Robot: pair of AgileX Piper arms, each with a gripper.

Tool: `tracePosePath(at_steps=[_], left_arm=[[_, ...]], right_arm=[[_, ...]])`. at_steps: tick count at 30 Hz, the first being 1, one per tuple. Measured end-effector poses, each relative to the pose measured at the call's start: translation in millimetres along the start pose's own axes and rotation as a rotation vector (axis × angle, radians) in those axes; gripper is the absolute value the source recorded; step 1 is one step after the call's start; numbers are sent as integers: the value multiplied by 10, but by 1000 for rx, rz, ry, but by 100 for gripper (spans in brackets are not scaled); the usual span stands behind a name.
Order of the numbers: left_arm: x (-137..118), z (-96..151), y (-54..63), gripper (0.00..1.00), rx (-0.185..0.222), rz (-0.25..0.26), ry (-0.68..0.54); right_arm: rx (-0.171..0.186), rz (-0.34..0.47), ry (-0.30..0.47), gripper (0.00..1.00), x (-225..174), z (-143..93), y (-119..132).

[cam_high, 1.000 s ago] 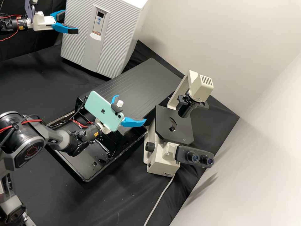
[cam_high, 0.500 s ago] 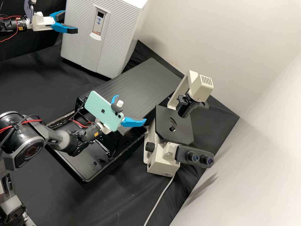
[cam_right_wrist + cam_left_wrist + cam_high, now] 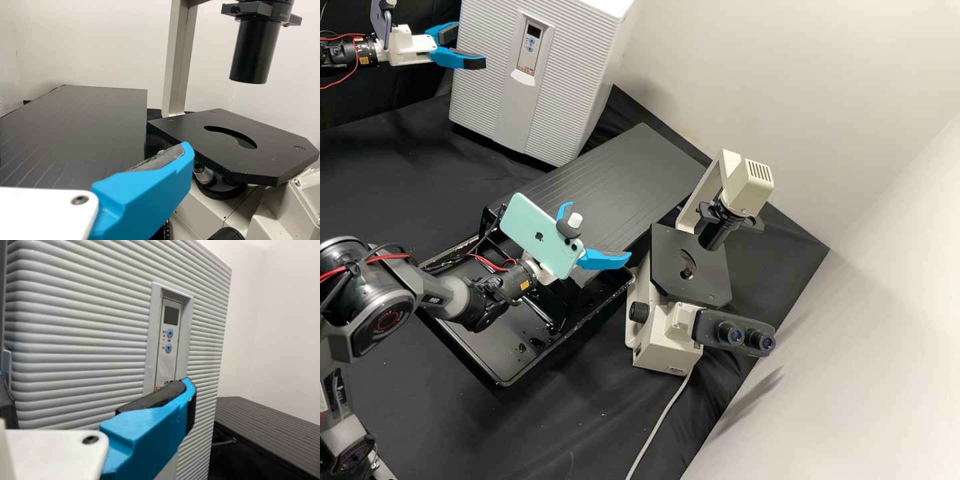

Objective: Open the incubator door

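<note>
High view: the incubator [image 3: 613, 60] stands at the upper left, its ribbed door [image 3: 483, 87] closed, a control panel [image 3: 530, 50] set in the front. My left gripper [image 3: 472, 49] lies at the door's outer side, its fingers parted wide and empty; whether a fingertip touches the door, I cannot tell. The left wrist view shows one blue finger before the panel. My right gripper [image 3: 600, 231], also spread wide and empty, is poised above the black tray [image 3: 495, 380], beside the microscope [image 3: 692, 267]. A mint-green phone [image 3: 537, 233] is mounted behind its fingers. A ridged black board [image 3: 640, 160] lies between the incubator and the microscope.
</note>
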Motion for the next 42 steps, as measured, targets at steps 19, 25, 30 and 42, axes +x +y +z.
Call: tracePosePath(at_steps=[19, 25, 30, 42], left_arm=[[-17, -32, 2, 0, -35, 29, 36], [-18, -51, 6, 0, -44, 34, 57], [-25, -58, -1, 0, -52, 37, 65], [-68, -13, -11, 0, -98, 58, 100]], right_arm=[[0, 0, 0, 100, 0, 0, 0], [0, 0, 0, 100, 0, 0, 0], [0, 0, 0, 100, 0, 0, 0], [0, 0, 0, 100, 0, 0, 0]])
